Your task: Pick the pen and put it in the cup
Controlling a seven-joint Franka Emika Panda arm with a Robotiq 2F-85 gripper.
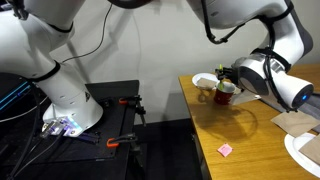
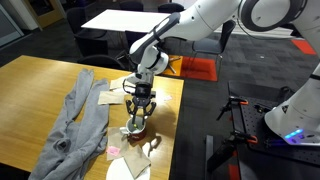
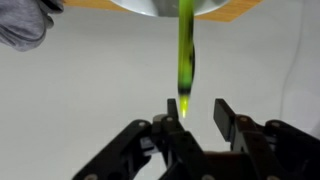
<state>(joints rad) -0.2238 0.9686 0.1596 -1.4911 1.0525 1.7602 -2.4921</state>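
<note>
Saw gripper (image 1: 226, 82) poised just over dark red mug (image 1: 226, 96) on wooden table (image 1: 250, 132); white plate (image 1: 204, 80) just beside mug, pink sticky note (image 1: 226, 149) well apart.

A wooden table (image 2: 40, 80) stands on a dark floor (image 2: 250, 70), with a white table (image 2: 118, 18) behind.

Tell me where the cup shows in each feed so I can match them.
In an exterior view: the cup is right of centre, near the far end of the table, under the gripper.
In an exterior view: the cup is low centre, under the gripper.
Wrist view: cannot tell; there is only a pale curved edge at the top, where the pen points.
Shared landmark: the gripper.
</note>
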